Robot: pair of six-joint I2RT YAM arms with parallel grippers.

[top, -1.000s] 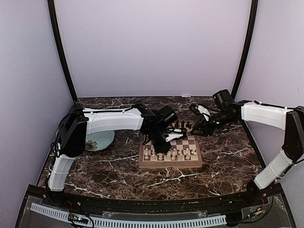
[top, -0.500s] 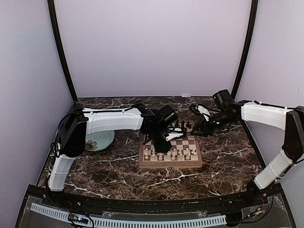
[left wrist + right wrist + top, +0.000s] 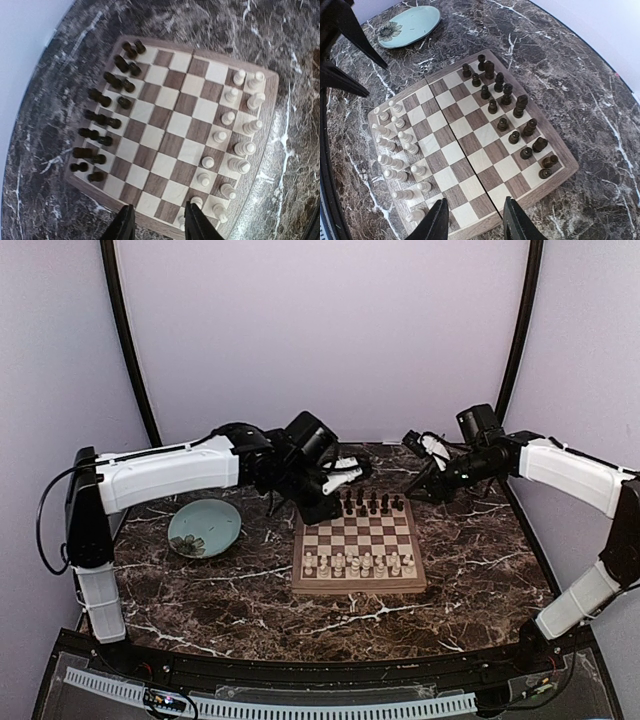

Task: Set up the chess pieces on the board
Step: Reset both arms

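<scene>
Chess pieces: likely light, tippy | pinch yours at the waist | left gripper, right gripper: both spread, empty

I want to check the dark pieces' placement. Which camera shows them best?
Right wrist: the dark pieces stand large and sharp in two rows along one edge of the board. Left wrist shows them smaller and blurrier. Top external shows only a tiny cluster at the far edge.
</scene>
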